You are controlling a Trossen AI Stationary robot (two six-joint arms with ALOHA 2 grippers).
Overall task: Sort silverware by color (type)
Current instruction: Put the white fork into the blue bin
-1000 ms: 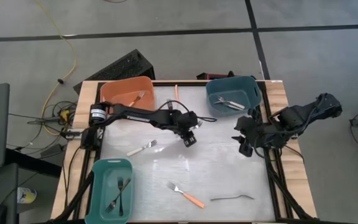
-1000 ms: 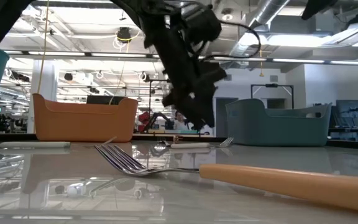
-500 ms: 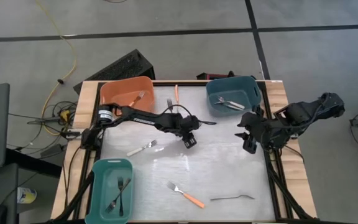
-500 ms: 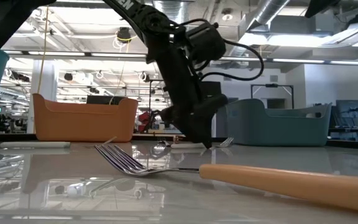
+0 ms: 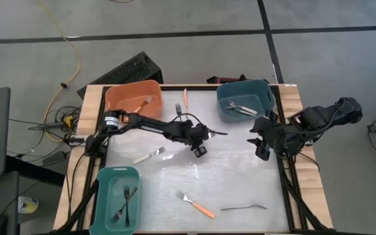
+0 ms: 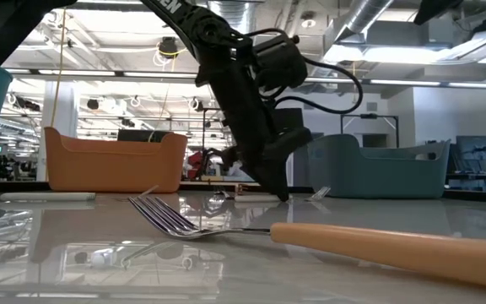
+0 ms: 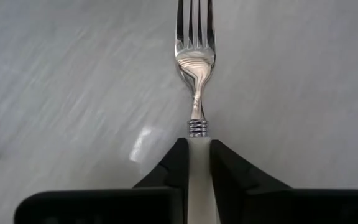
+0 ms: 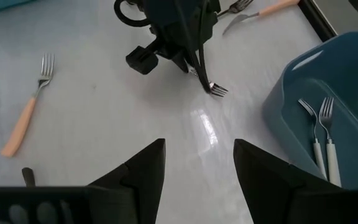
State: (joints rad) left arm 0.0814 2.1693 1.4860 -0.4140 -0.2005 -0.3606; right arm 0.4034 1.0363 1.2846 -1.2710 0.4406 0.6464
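A pale, glossy tabletop (image 5: pixel 227 176) framed in wood fills the high view, with grey floor around it. Near the table's centre lies a white-handled fork (image 7: pixel 195 74), tines on the surface and pointing toward three o'clock in the high view. The left gripper (image 7: pixel 195 163) is clamped on its white handle, both dark fingers (image 7: pixel 176 165) pressed against it just behind the ringed collar.

At twelve o'clock from that fork, at the table's far edge, lies an orange-handled knife (image 5: pixel 185 96) with a dark fork (image 5: pixel 178 108) just beside it. At eleven o'clock stands the orange bin (image 5: pixel 116 94) holding one fork; at one o'clock the blue bin (image 5: pixel 263 91) holds two white-handled forks (image 8: pixel 325 134). At eight o'clock lies another white-handled fork (image 5: pixel 149 155), and further that way the teal bin (image 5: pixel 106 176) holds two dark forks. At six o'clock lies an orange-handled fork (image 5: pixel 196 204), with a dark fork (image 5: pixel 243 207) at five o'clock.

The right gripper (image 8: pixel 197 165) waits at three o'clock near the table's right edge, fingers apart and holding nothing.
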